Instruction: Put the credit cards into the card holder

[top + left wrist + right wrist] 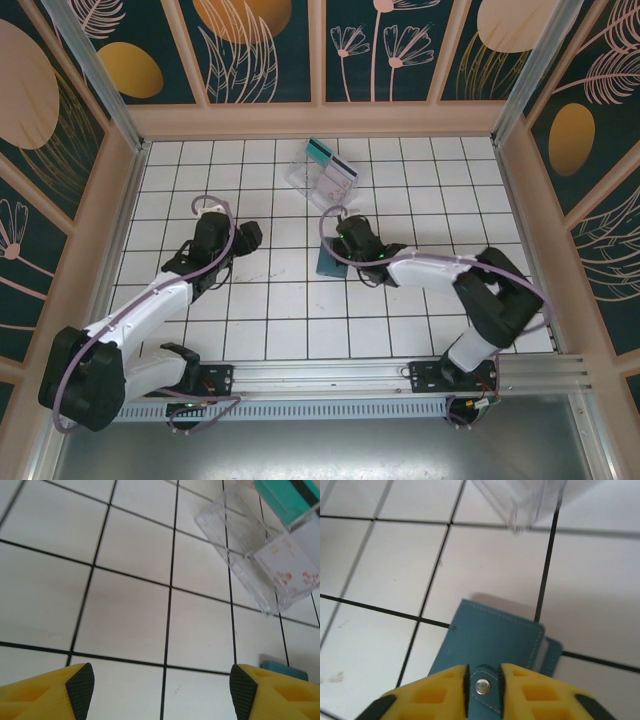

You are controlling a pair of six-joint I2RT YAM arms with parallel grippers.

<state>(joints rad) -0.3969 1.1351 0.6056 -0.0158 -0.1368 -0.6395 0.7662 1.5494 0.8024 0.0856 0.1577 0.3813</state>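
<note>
While right fingers [440, 690] open above the card holder [490, 635] on white gridded tabletop [262, 300], left fingers [45, 690] gape empty.

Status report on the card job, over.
Left gripper open, well above table. Right gripper slightly open above card holder tab. Teal card and whitish card in clear tray. Nothing blocking.

1. The table [260, 310] is white with a black grid.
2. The card holder [490, 640] is teal with pale stitching and a silver snap.
3. One card [285, 497] is teal-green with a dark stripe.
4. The left gripper [162, 690] and right gripper [482, 682] are yellow with black pads.
</note>
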